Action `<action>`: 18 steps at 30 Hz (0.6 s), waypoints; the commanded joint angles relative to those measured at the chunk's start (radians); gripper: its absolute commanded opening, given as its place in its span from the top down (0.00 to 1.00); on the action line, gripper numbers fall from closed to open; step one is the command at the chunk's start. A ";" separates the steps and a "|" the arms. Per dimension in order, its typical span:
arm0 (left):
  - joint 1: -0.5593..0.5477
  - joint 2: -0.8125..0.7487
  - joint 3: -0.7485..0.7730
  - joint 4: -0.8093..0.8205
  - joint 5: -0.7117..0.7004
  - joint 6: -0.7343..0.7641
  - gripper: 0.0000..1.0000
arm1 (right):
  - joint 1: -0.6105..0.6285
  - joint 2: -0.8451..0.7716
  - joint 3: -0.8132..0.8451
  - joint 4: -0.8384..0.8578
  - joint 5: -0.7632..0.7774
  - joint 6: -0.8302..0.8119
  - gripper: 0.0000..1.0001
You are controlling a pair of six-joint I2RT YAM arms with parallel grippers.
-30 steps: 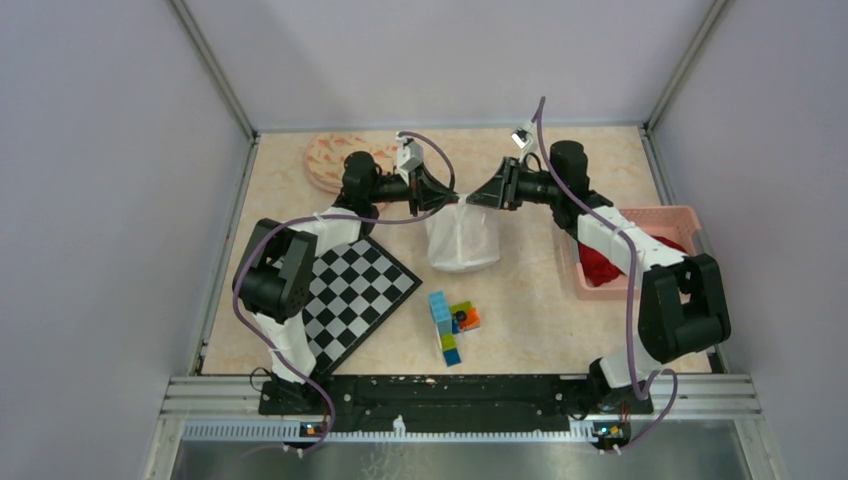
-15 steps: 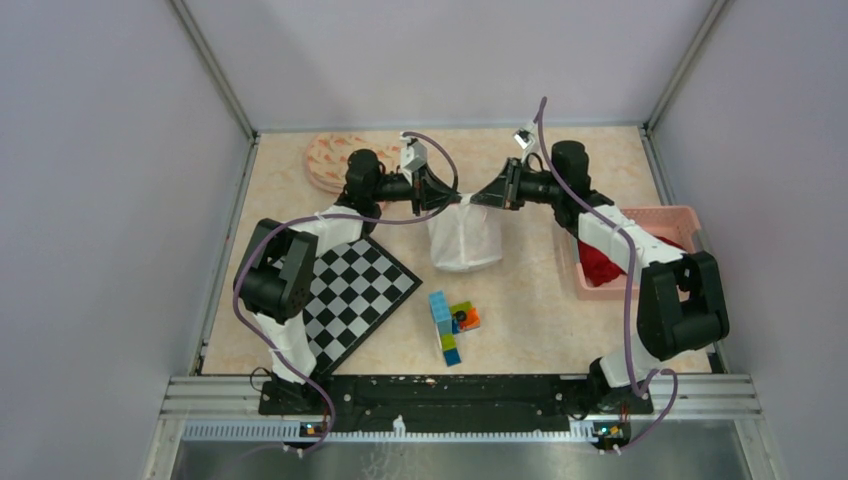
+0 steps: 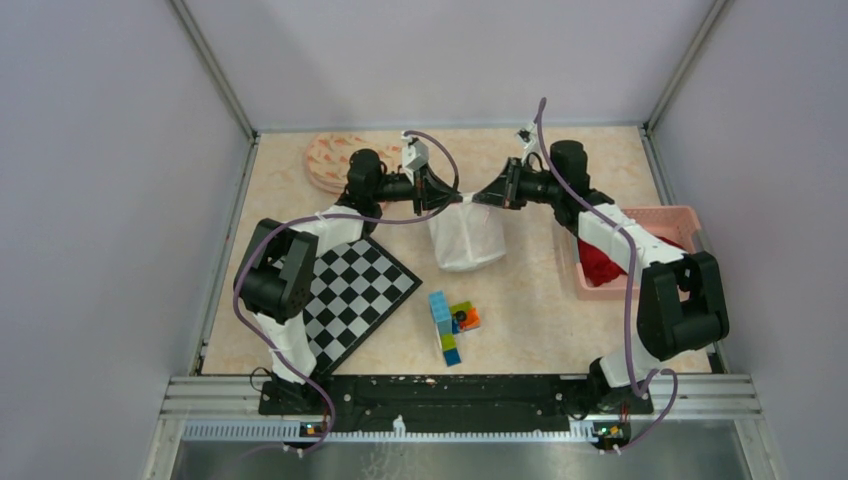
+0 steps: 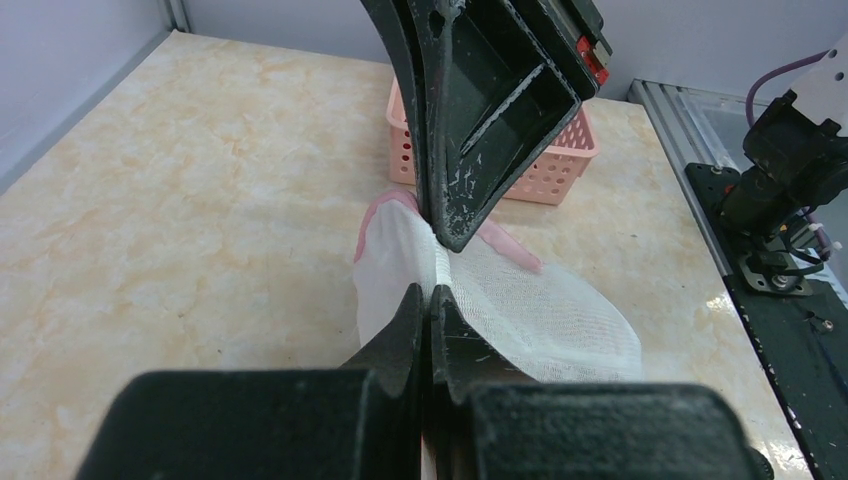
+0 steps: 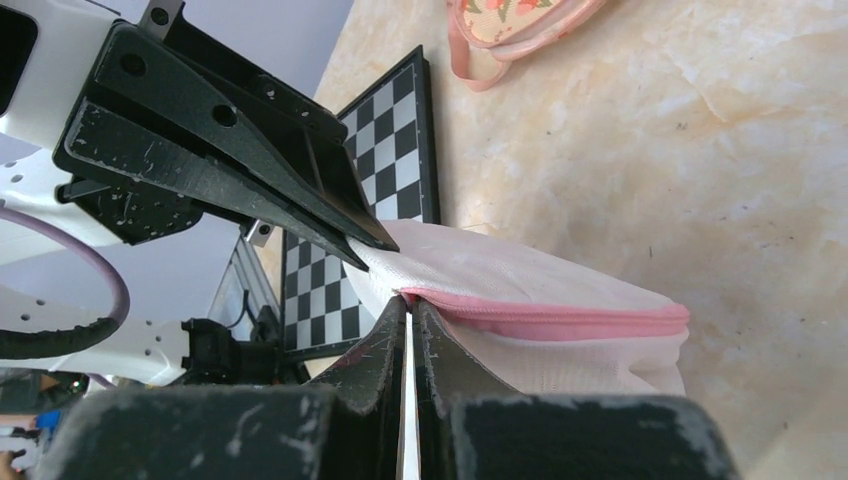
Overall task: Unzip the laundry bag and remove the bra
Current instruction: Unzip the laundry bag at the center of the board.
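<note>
The white mesh laundry bag (image 3: 465,240) hangs from its top edge between my two grippers at the middle back of the table. My left gripper (image 4: 430,295) is shut on the bag's mesh edge (image 4: 520,310). My right gripper (image 5: 410,305) is shut at the pink zipper (image 5: 560,322), which looks closed along its length. From above, the left gripper (image 3: 446,204) and the right gripper (image 3: 471,200) nearly touch tip to tip over the bag. The bra lies at the back left; nothing shows inside the bag.
A chessboard (image 3: 355,290) lies at the front left. Coloured blocks (image 3: 452,322) sit in front of the bag. A pink basket (image 3: 668,215) holding red cloth (image 3: 600,265) stands at the right. The floral bra with a pink strap (image 3: 335,160) lies at the back left.
My right gripper has gone from partly open to shut at the zipper. The bag's top edge has drawn a little tighter between the two grippers. The left gripper stayed shut.
</note>
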State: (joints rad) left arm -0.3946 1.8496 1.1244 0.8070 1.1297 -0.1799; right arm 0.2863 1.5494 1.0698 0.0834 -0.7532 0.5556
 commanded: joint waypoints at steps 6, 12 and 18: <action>0.006 -0.017 0.040 0.034 0.056 -0.001 1.00 | -0.064 -0.036 0.018 0.007 0.112 -0.035 1.00; 0.009 -0.012 0.041 0.034 0.056 0.000 1.00 | -0.078 -0.042 0.011 0.022 0.091 -0.037 1.00; 0.009 -0.008 0.043 0.034 0.059 -0.001 1.00 | -0.076 -0.033 0.007 0.091 -0.039 -0.023 1.00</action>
State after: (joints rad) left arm -0.3851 1.8503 1.1294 0.8070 1.1629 -0.1802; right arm 0.2089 1.5490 1.0676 0.0906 -0.7036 0.5354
